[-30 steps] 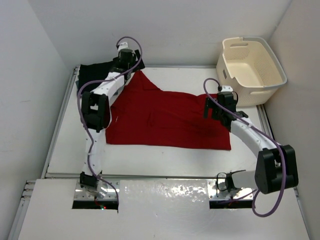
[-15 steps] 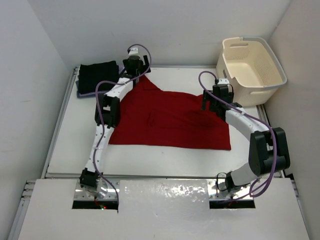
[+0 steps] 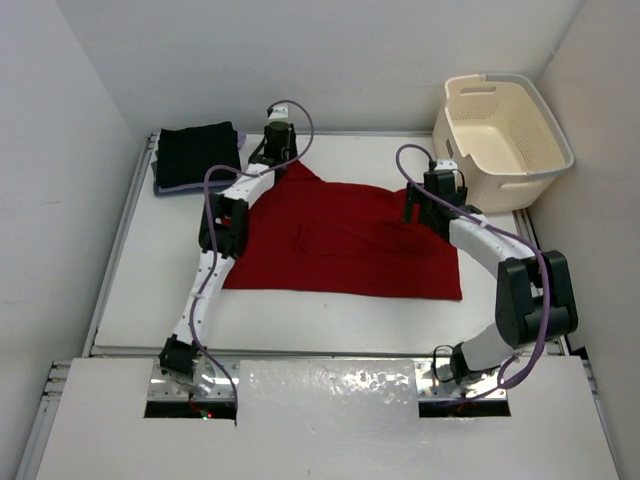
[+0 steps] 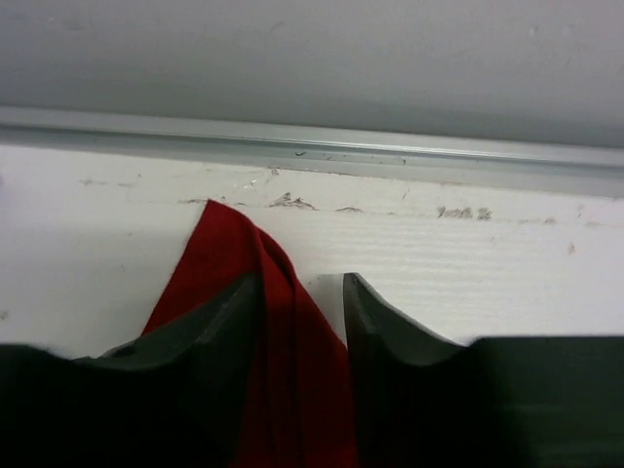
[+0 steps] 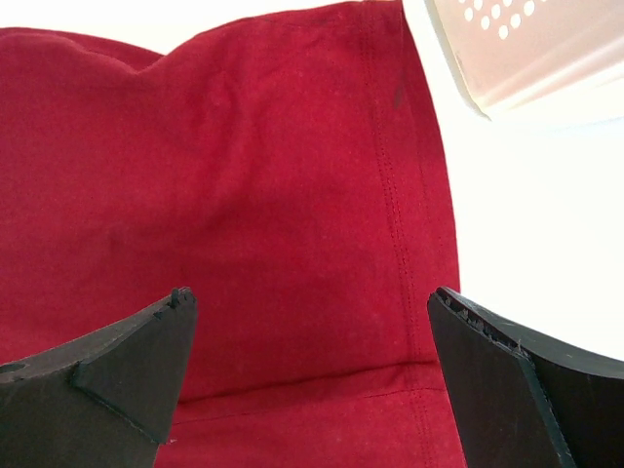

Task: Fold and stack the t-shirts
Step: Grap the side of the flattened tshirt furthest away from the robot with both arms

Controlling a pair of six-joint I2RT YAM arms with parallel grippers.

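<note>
A red t-shirt (image 3: 340,240) lies spread flat across the middle of the table. My left gripper (image 3: 281,150) is at its far left corner, close to the back rail. In the left wrist view that gripper (image 4: 302,283) has its jaws drawn in around a bunched point of the red t-shirt (image 4: 229,253), and a sliver of white table still shows beside the right finger. My right gripper (image 3: 432,200) hovers wide open over the far right corner; in its wrist view the gripper (image 5: 311,297) spans the hem of the red t-shirt (image 5: 273,175) without touching it. A folded black t-shirt (image 3: 198,152) rests on a lavender one (image 3: 168,186) at the far left.
A cream laundry basket (image 3: 500,125) stands at the far right corner, its perforated wall (image 5: 526,49) just beyond the right gripper. A metal rail (image 4: 390,156) and the back wall run right behind the left gripper.
My left arm has swung right, off the black stack, to the red shirt's far left corner, and its jaws have narrowed around the cloth. My right arm reached to the far right corner, then held.
</note>
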